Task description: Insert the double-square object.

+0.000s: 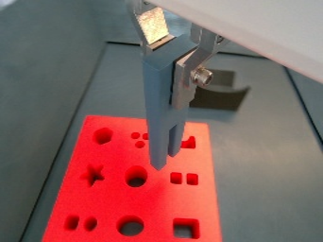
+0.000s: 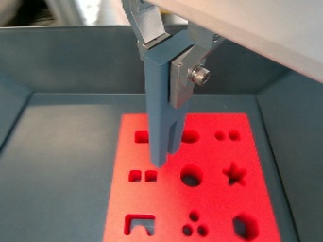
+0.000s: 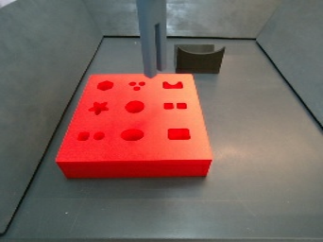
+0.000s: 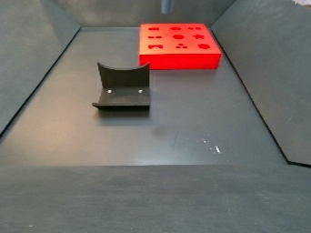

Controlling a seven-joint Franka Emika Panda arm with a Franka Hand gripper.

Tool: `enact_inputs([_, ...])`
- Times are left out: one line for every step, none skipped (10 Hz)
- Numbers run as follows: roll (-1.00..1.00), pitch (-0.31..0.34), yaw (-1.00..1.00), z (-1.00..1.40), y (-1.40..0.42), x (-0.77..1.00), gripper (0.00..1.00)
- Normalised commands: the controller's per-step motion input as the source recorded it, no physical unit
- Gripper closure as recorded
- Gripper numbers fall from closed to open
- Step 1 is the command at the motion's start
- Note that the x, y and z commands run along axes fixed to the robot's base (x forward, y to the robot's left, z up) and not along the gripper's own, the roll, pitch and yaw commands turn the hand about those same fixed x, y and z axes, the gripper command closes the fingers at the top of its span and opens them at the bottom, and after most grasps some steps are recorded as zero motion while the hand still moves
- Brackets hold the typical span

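Gripper (image 1: 173, 52) clamps the double-square object (image 1: 161, 104) upright above the red board (image 3: 132, 118), toward its twelve-o'clock edge; slight misalignment could jam its legs on the rim.

Lighting even and diffuse, seemingly from overhead; no hard shadows. Board (image 3: 132, 123) reads saturated red, close to clipping in both wrist views, where its edges bleed a bit (image 1: 132, 180). In a side view the floor (image 4: 158, 136) carries a soft pale sheen and a few small specular specks near the middle. Block (image 4: 123, 87) throws only a faint shadow. Gripper (image 1: 171, 47) sits high in both wrist views, close to the lens and slightly soft; silver fingers (image 2: 149, 26) catch bright glare. Bar (image 2: 161, 104) is evenly lit, mildly blurred. All frames low-res and soft; small holes in the far board (image 4: 180, 41) barely resolve.
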Motion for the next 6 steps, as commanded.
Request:
enact_inputs([0.06,0.221,-0.76,-0.33,0.12,0.05,1.0])
enact_inputs([0.02,0.156,-0.73,-0.24,0.09,0.17,1.0])
enact_inputs([-0.02,0.0,-0.86,-0.13,0.16,0.34,1.0])
enact_inputs([-0.03,0.0,-0.88,-0.12,0.16,0.34,1.0])
enact_inputs([-0.02,0.0,-0.88,-0.13,0.16,0.33,1.0])
enact_inputs([-0.02,0.0,-0.88,-0.13,0.16,0.33,1.0])
